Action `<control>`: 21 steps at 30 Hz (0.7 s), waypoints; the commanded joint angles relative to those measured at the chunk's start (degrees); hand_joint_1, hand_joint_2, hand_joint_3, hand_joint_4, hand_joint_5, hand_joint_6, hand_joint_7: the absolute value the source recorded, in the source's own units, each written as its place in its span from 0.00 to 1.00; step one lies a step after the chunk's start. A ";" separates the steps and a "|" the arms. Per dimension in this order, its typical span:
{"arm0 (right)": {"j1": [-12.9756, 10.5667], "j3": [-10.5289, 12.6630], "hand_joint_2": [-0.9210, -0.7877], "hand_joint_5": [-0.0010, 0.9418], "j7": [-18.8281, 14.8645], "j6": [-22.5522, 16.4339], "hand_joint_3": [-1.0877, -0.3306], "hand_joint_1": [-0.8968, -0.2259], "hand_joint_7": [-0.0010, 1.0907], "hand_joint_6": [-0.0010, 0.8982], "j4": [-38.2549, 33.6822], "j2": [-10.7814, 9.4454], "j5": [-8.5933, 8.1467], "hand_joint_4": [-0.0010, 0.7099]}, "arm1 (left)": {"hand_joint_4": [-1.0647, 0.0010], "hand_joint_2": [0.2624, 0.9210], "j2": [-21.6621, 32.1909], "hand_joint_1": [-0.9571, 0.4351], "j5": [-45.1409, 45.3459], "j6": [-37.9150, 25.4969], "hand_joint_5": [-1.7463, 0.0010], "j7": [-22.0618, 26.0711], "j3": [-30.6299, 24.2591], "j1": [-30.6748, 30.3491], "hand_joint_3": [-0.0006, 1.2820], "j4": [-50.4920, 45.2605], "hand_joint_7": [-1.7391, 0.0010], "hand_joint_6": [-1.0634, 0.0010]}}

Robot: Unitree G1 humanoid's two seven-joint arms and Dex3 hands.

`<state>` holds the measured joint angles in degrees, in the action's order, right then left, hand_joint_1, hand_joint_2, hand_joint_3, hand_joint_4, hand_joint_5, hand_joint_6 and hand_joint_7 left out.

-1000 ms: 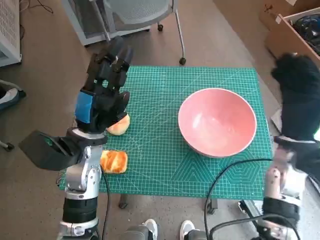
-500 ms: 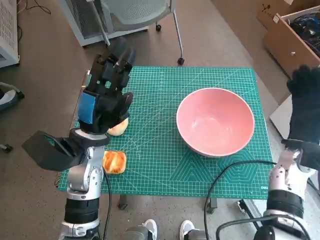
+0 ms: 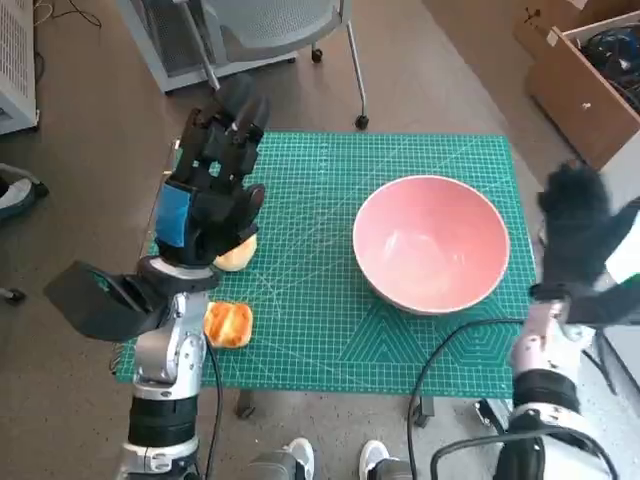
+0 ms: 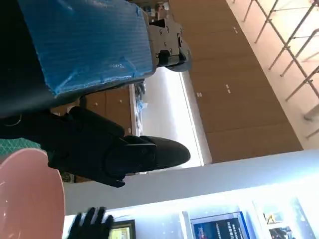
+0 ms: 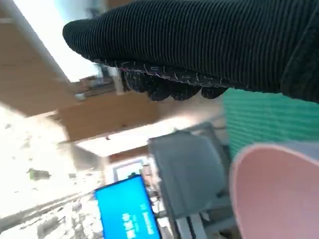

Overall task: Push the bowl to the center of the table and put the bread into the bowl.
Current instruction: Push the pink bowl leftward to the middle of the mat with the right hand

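Two pieces of bread lie near the left edge of the green cutting mat [image 3: 330,330] that covers the small table. Nearest the robot, a golden, toasted-looking bread roll [image 3: 228,324] sits just beside the left forearm, close to the mat's front left corner. A little farther back, a paler bun [image 3: 238,255] is partly hidden under the left hand [image 3: 205,195], so only its near edge shows; whether the hand touches it cannot be told from here. That hand is raised above the mat with its blue-taped back facing the camera and its black fingers [image 3: 232,120] stretched out and apart toward the far edge, holding nothing.

On the right half of the mat, well apart from both pieces of bread, stands the pink bowl [image 3: 432,242], upright with nothing inside it and nearer the right edge than the middle. Just beside its right rim, beyond the mat's right edge, the gloved right hand [image 3: 580,235] is lifted with fingers spread and nothing in its grasp. It looks apart from the bowl, though the gap is narrow.

Beyond the mat's far edge, a grey office chair [image 3: 290,30] stands on the brown floor, and a wooden cabinet [image 3: 580,80] sits at the far right.
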<state>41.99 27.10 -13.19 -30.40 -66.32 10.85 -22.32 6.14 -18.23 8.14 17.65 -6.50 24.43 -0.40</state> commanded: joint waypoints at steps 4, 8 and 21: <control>0.11 -0.56 0.00 0.01 -0.22 3.46 0.60 0.71 0.31 0.23 -3.16 -3.11 0.50 0.31 | 1.00 0.94 0.51 0.25 -0.09 -0.69 0.90 0.27 0.04 -0.58 0.31 -0.94 0.71 1.00; 0.44 -1.50 0.00 0.00 -0.67 5.02 0.55 0.73 0.31 0.21 -3.95 -4.08 1.36 0.28 | 1.00 0.94 0.68 0.24 -0.15 -0.84 0.90 0.26 -0.12 -0.80 0.31 -1.16 0.70 1.00; 2.70 -2.57 0.00 0.02 -0.02 8.12 0.57 0.65 0.34 0.24 -4.31 -7.64 1.98 0.33 | 1.00 0.95 1.31 0.24 -0.27 -1.28 0.90 0.19 -0.84 -1.57 0.30 -1.93 0.69 1.00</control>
<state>44.52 24.90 -13.78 -23.92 -69.80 4.48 -20.93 6.79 -18.37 7.19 17.67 -7.04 23.69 -1.31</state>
